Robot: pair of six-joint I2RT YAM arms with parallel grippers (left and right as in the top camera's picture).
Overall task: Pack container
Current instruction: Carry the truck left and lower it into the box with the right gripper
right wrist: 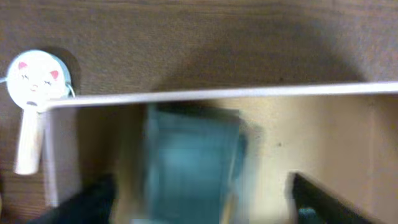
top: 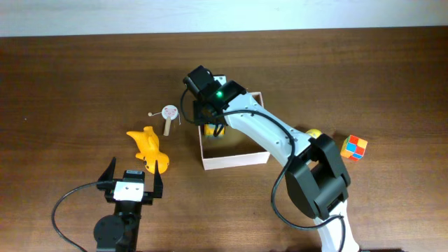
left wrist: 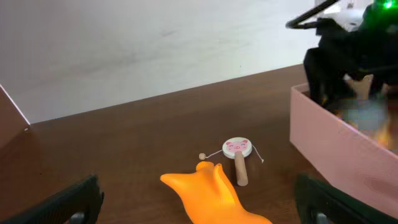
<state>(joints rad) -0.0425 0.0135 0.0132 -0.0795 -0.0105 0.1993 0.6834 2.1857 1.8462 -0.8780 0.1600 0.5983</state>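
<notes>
One gripper (right wrist: 205,200) over the container (top: 235,159).

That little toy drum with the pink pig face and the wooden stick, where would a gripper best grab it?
By the plain wooden handle, coming straight down from above and straddling its width. The small pig-faced toy drum lies flat on the brown wooden table; its handle is slim and straight, while the round head is wide, with trailing strings.

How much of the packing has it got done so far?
Started, not finished. A blurred teal item is in the container, under the open right tool, which grips nothing. The yellow toy, little drum rattle and colour cube lie on the table outside; the left tool is open and empty.
</notes>
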